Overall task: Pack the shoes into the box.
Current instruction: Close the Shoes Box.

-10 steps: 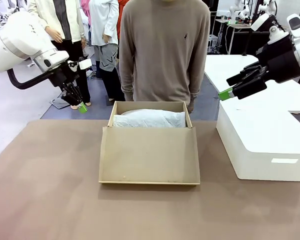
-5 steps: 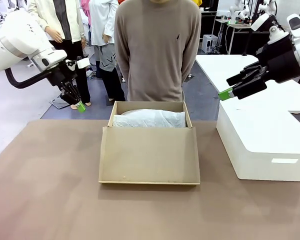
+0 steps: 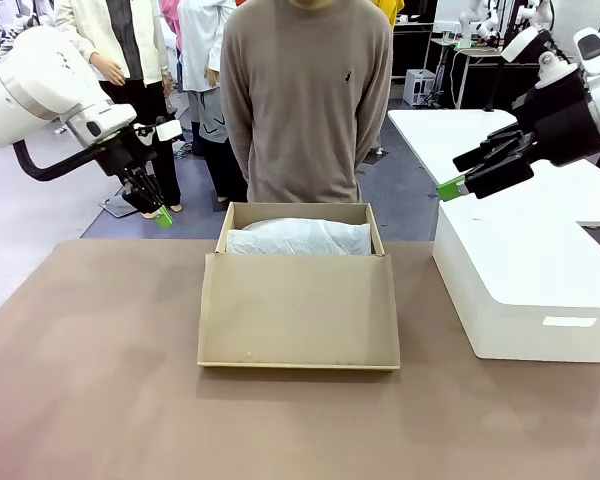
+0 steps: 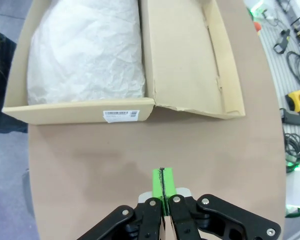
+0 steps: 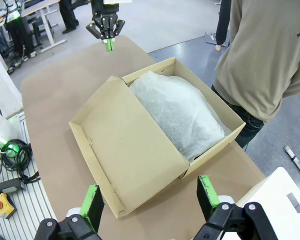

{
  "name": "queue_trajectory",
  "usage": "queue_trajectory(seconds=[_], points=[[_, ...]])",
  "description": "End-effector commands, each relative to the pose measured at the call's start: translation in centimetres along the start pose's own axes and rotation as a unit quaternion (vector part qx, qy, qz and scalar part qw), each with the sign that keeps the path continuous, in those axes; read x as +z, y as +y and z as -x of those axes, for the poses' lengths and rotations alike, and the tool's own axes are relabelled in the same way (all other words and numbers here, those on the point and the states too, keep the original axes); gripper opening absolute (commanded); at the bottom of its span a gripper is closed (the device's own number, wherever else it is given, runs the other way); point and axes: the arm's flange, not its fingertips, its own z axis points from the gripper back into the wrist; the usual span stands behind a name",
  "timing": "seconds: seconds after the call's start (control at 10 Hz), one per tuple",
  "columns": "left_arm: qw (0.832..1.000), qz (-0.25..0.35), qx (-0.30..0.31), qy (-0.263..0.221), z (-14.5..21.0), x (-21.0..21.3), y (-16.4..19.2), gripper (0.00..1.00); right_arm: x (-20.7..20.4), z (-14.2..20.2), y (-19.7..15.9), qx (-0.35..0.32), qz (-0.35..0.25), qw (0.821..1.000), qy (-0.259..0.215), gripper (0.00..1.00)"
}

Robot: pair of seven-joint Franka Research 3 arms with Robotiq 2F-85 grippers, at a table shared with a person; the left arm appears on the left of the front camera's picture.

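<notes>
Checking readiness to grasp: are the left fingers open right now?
No, the left fingers are pressed flat together with nothing between them.

Space under crumpled white tissue paper (image 4: 85,50) in tan cardboard shoebox (image 4: 50,112); illegibly tiny print on its white label (image 4: 121,115).

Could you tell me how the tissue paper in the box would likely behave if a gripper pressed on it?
The tissue paper looks thin and crinkled, so it would probably crumple and give. Mounded loosely in the box, it is likely light.
</notes>
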Motion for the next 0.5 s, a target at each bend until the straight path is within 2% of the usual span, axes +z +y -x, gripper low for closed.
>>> queue_trajectory(seconds=[0.0,0.4], points=[[1.000,0.000,0.000,-0.029,1.1,-1.0,-1.2,0.00,-0.1,0.0,-0.2,0.005,-0.006,1.000,-0.007,1.00],[0.998,0.033,0.018,-0.048,3.4,-4.3,-2.3,0.00,-0.1,0.0,-0.2,0.005,-0.006,1.000,-0.007,1.00]])
